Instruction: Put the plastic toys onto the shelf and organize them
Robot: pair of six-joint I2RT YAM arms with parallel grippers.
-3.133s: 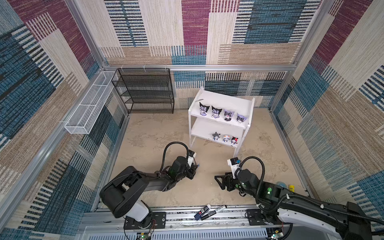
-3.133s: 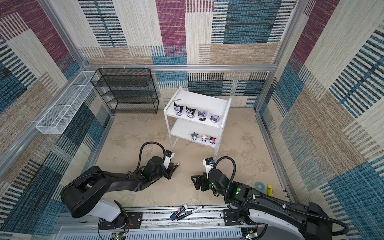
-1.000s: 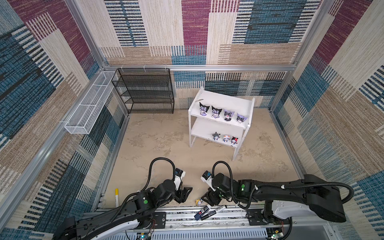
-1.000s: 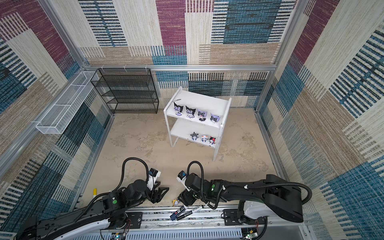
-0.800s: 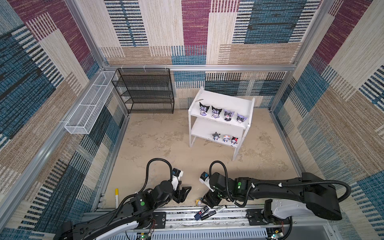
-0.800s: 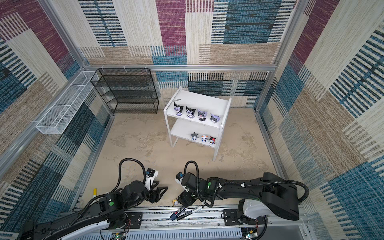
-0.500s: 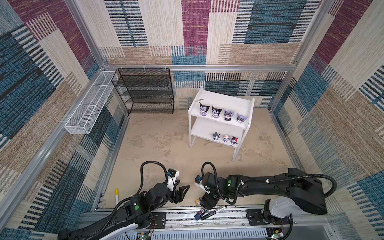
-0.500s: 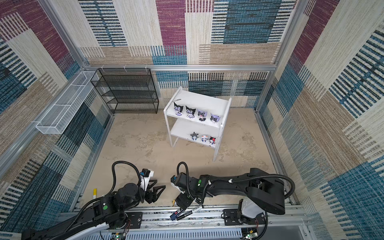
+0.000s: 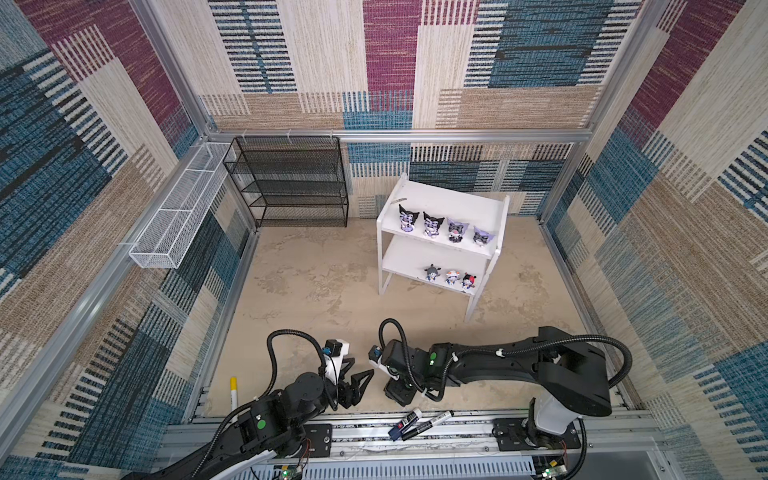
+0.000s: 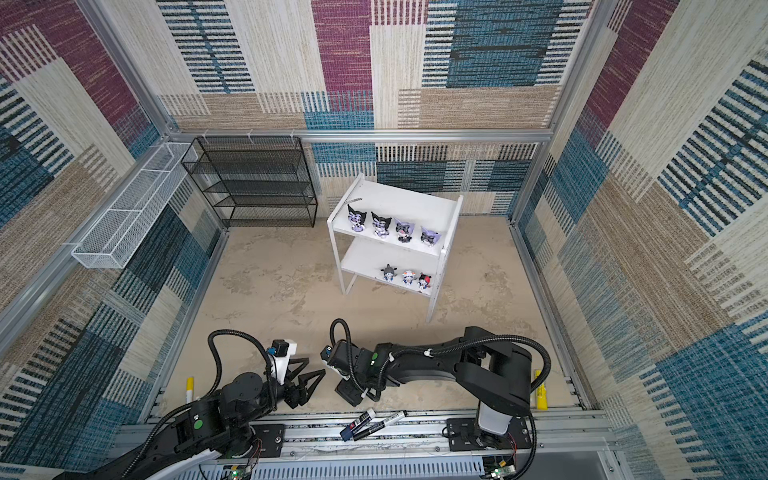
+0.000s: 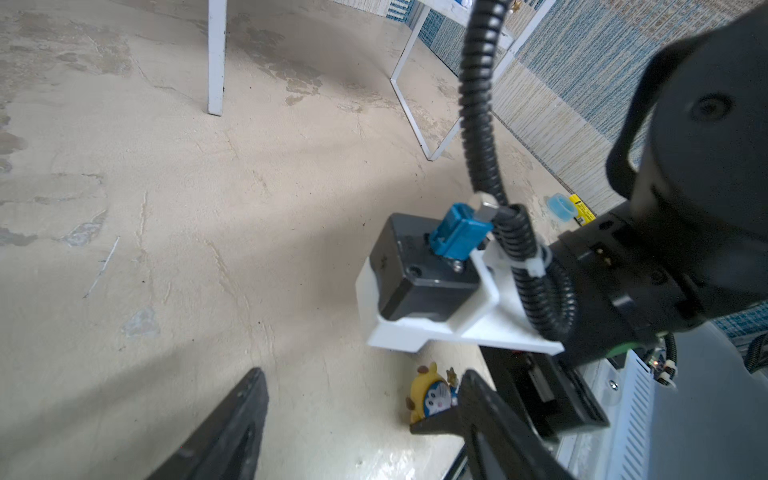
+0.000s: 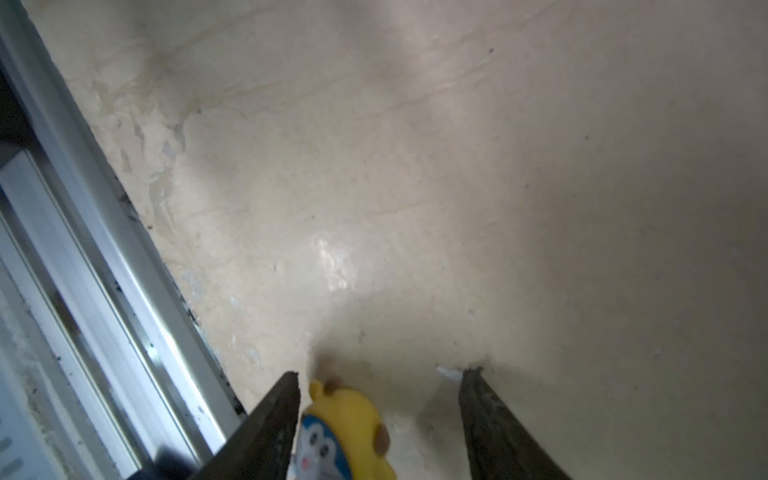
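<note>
The yellow-hatted toy is found face-up on the floor, well apart from the shelf; it is straddled lengthwise by the spread right gripper, close against one jaw, clear of the other; the left gripper is held spread, empty, just beside.
</note>
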